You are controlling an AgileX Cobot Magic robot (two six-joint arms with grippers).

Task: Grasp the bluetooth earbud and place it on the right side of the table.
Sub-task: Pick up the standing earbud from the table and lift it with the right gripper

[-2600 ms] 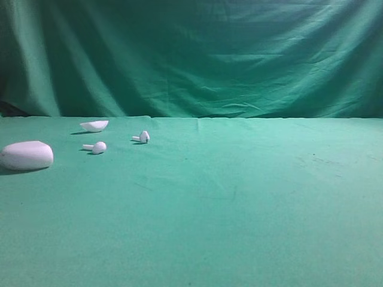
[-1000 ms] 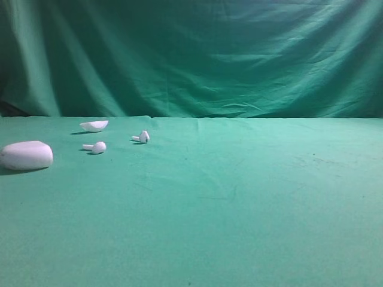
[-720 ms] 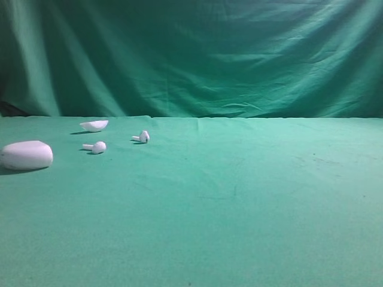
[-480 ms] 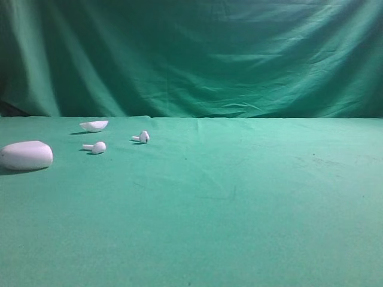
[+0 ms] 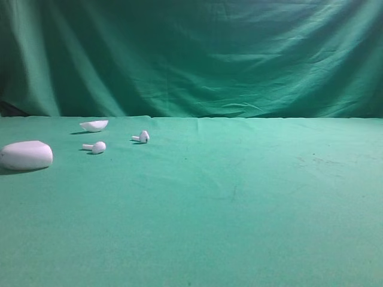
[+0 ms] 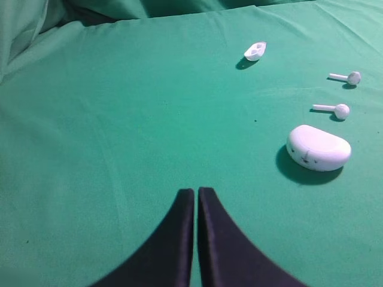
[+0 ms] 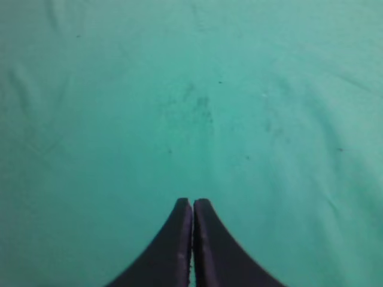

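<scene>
**On the green table: earbuds at left, both grippers closed and empty**

Across the table (image 5: 239, 203), the left portion holds an oval case (image 5: 26, 155), a shell-shaped piece (image 5: 94, 125) and two earbuds: the bluetooth earbud (image 5: 96, 147) beside the case, a second earbud (image 5: 142, 137) farther right. Left gripper (image 6: 196, 197) and right gripper (image 7: 192, 206): fingers pressed together, holding nothing.

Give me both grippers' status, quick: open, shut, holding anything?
Left gripper: shut, holding nothing, above bare green table.
Right gripper: shut, holding nothing, over bare cloth.
</scene>
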